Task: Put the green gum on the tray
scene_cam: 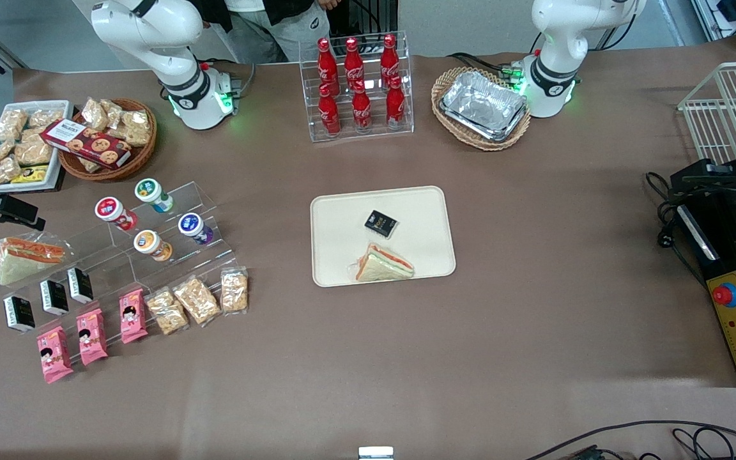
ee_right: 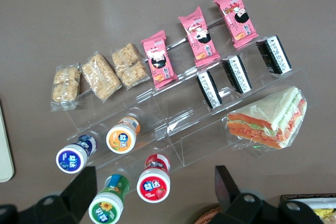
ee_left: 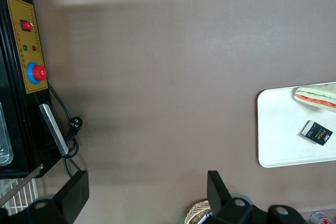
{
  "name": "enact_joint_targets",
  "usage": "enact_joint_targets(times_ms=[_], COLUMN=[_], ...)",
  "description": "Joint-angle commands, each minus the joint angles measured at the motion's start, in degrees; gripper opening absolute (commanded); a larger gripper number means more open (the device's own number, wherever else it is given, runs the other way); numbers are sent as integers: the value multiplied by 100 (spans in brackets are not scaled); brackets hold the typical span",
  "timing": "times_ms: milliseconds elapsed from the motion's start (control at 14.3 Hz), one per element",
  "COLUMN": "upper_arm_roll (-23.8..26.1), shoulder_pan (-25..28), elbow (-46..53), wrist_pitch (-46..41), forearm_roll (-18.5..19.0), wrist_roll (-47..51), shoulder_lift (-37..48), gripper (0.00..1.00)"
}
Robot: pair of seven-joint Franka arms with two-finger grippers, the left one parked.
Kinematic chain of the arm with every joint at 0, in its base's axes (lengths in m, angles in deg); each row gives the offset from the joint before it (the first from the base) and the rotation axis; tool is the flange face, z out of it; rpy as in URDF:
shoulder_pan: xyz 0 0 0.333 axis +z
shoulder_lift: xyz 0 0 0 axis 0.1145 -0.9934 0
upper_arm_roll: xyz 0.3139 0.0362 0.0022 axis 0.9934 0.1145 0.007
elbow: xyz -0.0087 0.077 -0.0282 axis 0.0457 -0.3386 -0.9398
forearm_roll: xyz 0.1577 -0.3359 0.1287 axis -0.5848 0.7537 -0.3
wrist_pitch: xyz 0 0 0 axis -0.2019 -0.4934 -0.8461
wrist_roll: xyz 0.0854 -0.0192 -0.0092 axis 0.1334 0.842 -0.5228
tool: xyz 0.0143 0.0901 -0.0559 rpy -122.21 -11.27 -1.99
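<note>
The green gum [scene_cam: 149,190] lies on the upper step of a clear acrylic stand [scene_cam: 151,255], beside the red-lidded canister [scene_cam: 110,210]. In the right wrist view the green gum [ee_right: 108,205] shows its green-and-white lid next to the red-lidded canister [ee_right: 154,184]. My gripper [ee_right: 153,178] hovers high above these two canisters, open, with nothing between its fingers [ee_right: 80,188]. From the front, the gripper [scene_cam: 4,209] is at the working arm's end of the table. The cream tray [scene_cam: 342,211] lies mid-table; it also appears in the left wrist view [ee_left: 278,129].
On the tray lie a wrapped sandwich [scene_cam: 384,264] and a small black packet [scene_cam: 381,223]. The stand also carries orange-lidded [scene_cam: 148,242] and purple-lidded [scene_cam: 191,225] canisters, black packets, pink packets, crisp bars and another sandwich [scene_cam: 26,259]. A cola bottle rack [scene_cam: 356,83] and two baskets stand farther back.
</note>
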Motion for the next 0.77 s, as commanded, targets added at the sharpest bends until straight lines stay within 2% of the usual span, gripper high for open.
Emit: enact_joint_targets(times_ms=[0, 699], upper_arm_roll=[-3, 23], shoulder_pan=[8, 17], elbow=[65, 65], wrist_pitch=[-89, -282], forearm_roll=[-25, -60], wrist_roll=[-24, -15], shoulder_lift=[25, 69], gripper=[100, 100])
